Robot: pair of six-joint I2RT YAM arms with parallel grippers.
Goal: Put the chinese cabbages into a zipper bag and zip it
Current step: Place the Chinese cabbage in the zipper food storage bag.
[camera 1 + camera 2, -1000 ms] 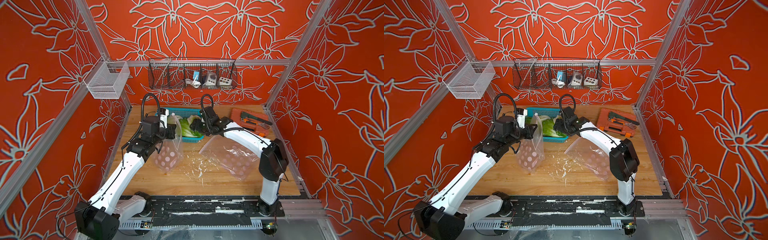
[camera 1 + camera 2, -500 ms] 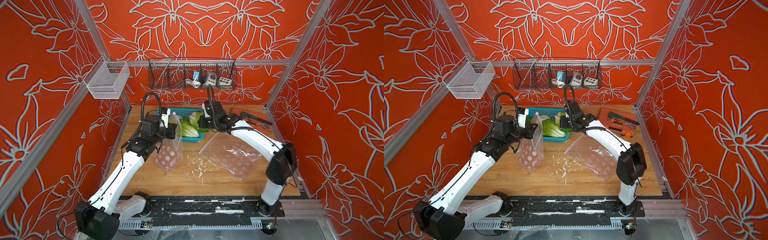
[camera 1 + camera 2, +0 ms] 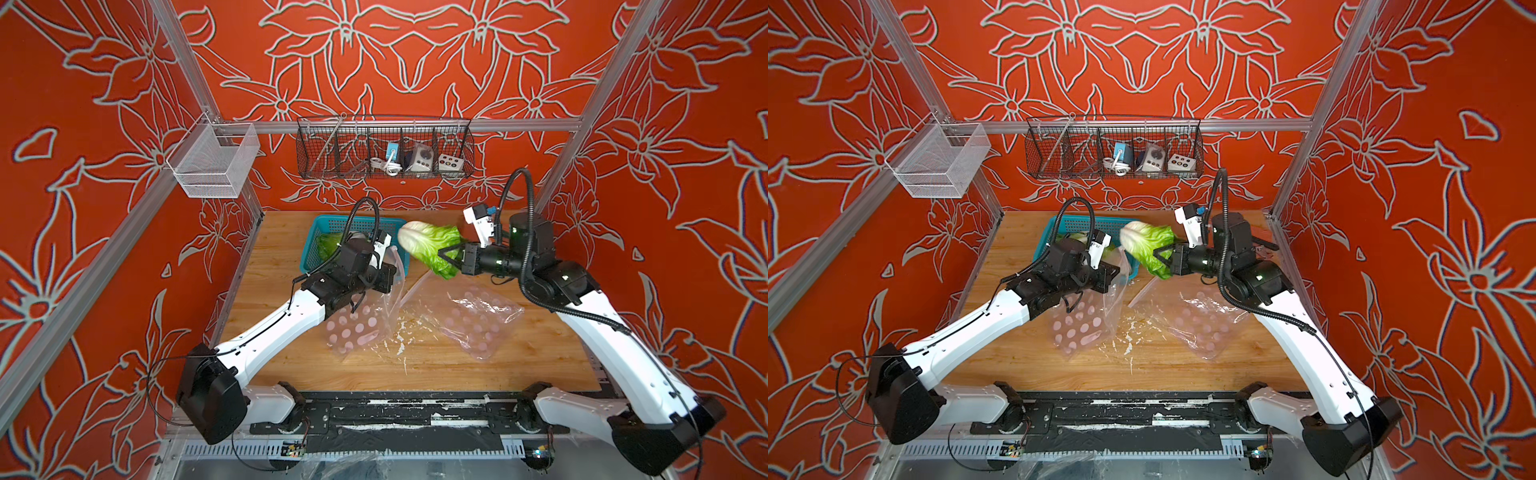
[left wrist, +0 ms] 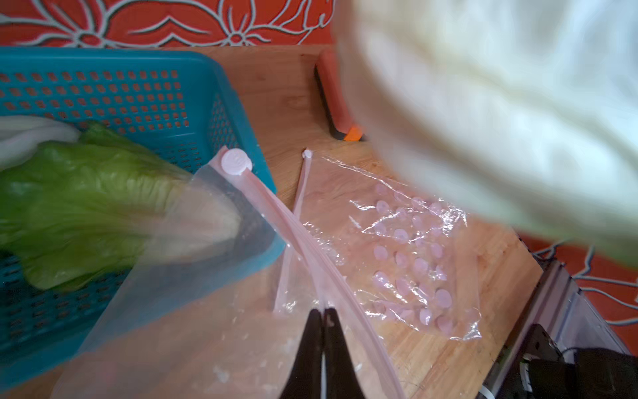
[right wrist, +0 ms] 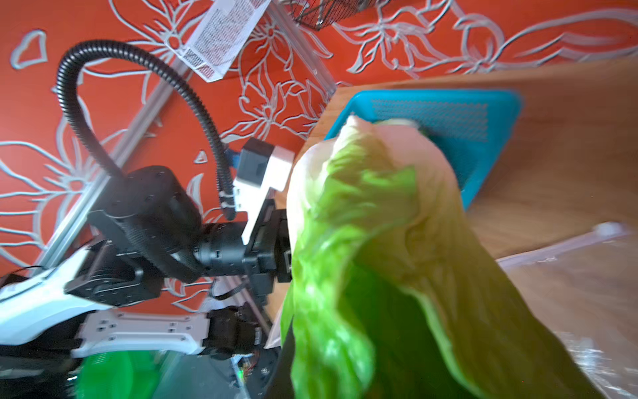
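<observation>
Top views are both showing the right gripper [image 3: 451,259] clamping its jaws on the leafy end of a chinese cabbage [image 3: 428,245]. The head is now hanging in the air just beside the teal basket [image 3: 318,232]; a second ago it was lying inside, under open jaws. The left gripper [image 4: 324,312] is pinching its jaws tight on the rim of the zipper bag [image 3: 357,328], just in front of the basket. Another head [image 4: 86,207] is waiting inside. Bagging, I reckon, is coming next.

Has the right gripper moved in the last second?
Yes. The right gripper was over the blue basket; now it sits to the right of it in both top views, shut on a cabbage.
</observation>
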